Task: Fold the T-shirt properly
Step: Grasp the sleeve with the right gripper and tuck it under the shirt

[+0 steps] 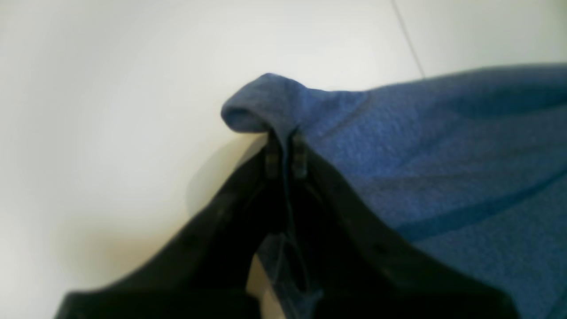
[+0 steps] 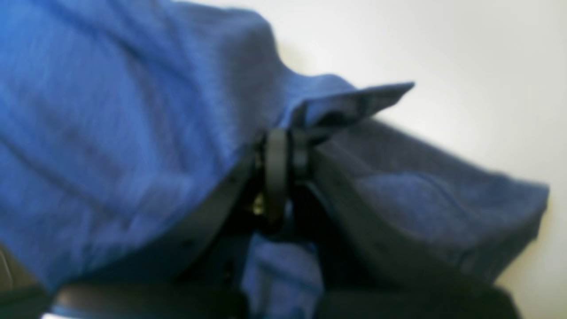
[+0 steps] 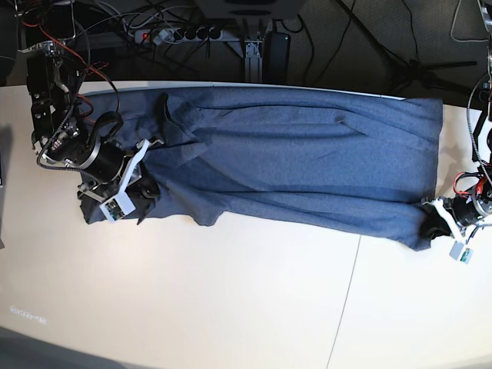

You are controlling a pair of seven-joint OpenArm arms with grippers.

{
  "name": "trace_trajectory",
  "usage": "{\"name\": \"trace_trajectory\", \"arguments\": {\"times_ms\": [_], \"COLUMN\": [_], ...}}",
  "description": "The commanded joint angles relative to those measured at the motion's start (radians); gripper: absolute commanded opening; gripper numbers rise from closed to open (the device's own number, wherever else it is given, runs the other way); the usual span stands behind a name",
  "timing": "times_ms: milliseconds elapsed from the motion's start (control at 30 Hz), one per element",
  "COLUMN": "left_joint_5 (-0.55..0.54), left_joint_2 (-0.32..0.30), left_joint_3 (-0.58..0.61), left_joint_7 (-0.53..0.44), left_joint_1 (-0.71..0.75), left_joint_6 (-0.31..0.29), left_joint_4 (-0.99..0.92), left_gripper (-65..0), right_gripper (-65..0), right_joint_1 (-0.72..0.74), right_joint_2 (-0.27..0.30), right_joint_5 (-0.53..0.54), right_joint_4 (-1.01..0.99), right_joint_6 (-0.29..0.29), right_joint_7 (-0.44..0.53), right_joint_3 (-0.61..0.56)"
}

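Blue-grey T-shirt lies stretched between both arms' closed jaws, each seemingly pinching an edge.

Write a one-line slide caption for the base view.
Both grippers, left and right, pinch opposite ends of a blue-grey T-shirt stretched across a white table.

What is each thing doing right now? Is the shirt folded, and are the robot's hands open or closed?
T-shirt: spread long across the table, partly folded over lengthwise, wrinkled, plain side showing.
Left tool: shut, pinching an edge of the T-shirt.
Right tool: shut, gripping a bunch of the T-shirt.
Table: holds the T-shirt.
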Motion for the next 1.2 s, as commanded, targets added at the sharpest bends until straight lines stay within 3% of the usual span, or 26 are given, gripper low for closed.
{"name": "trace_trajectory", "arguments": {"times_ms": [0,333,600,1033,1167], "left_joint_5": [-0.022,-0.024,0.058,0.061,0.108], "left_joint_2": [-0.032,-0.09,-0.12,-0.205,-0.229], "left_joint_3": [-0.008,-0.01,-0.011,-0.037,-0.038], "left_joint_7": [-0.02,-0.019,-0.02,-0.019,-0.019], "left_joint_1": [-0.019,0.102,0.17,0.299,0.368], "left_joint_6": [-0.009,-0.009,-0.009,-0.009,-0.009], "left_joint_4": [0.029,0.221,0.321,0.482,0.568], "left_gripper": [-65.0,-65.0,-65.0,-65.0,-65.0], "right_gripper": [-65.0,-65.0,-65.0,-65.0,-65.0], "right_joint_1": [-0.005,-0.077,-0.088,-0.087,-0.085], "right_joint_2": [0.015,0.027,0.027,0.027,0.026], "right_joint_5": [0.011,-0.035,-0.061,-0.067,-0.067], "right_joint_4": [0.036,0.096,0.095,-0.013,-0.029], "right_joint_6": [0.079,0.079,0.079,0.078,0.078], "right_joint_7": [0.02,0.023,0.023,0.074,0.08], "right_joint_3": [0.016,0.078,0.077,0.077,0.077]}}
